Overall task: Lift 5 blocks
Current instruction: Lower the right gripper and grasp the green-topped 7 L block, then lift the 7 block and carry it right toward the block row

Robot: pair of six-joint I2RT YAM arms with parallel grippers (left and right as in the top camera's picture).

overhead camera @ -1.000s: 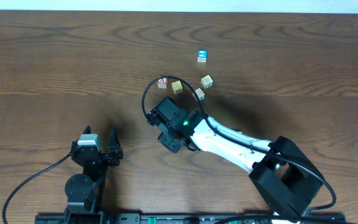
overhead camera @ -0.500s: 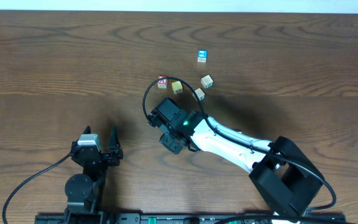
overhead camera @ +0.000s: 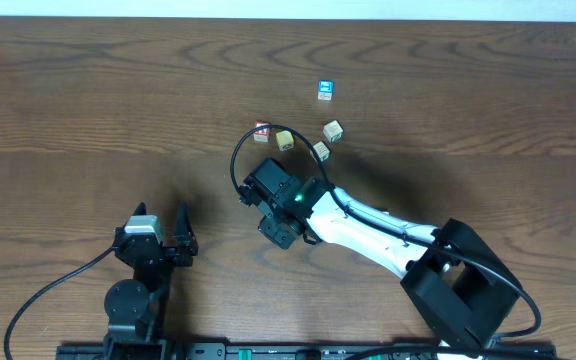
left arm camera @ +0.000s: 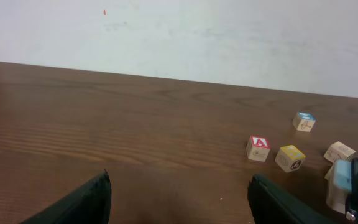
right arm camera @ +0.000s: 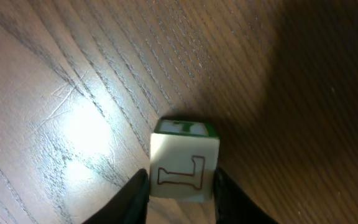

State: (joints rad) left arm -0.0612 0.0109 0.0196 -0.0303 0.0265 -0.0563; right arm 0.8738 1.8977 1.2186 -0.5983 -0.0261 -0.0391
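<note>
A whitish block (right arm camera: pixel 184 163) with a reddish "L" and a green far face rests on the table between my right gripper's (right arm camera: pixel 181 180) fingers, which press on both its sides. From overhead this block is hidden under the right wrist (overhead camera: pixel 279 203). Three more blocks lie just beyond it: a yellow one (overhead camera: pixel 284 139) and two pale ones (overhead camera: pixel 333 130) (overhead camera: pixel 320 151). The left wrist view shows the yellow block (left arm camera: pixel 289 157) and a pale block (left arm camera: pixel 339 151). My left gripper (overhead camera: pixel 163 216) (left arm camera: pixel 179 180) stands open and empty, far to the left.
A red cube marked "A" (overhead camera: pixel 261 131) (left arm camera: pixel 258 148) sits beside the yellow block. A blue-faced cube (overhead camera: pixel 325 90) (left arm camera: pixel 304 121) lies farther back. The right arm's black cable (overhead camera: pixel 236 155) loops near the red cube.
The right gripper's fingers have closed in onto the sides of the "L" block. Both arms and the loose blocks have stayed where they were.
</note>
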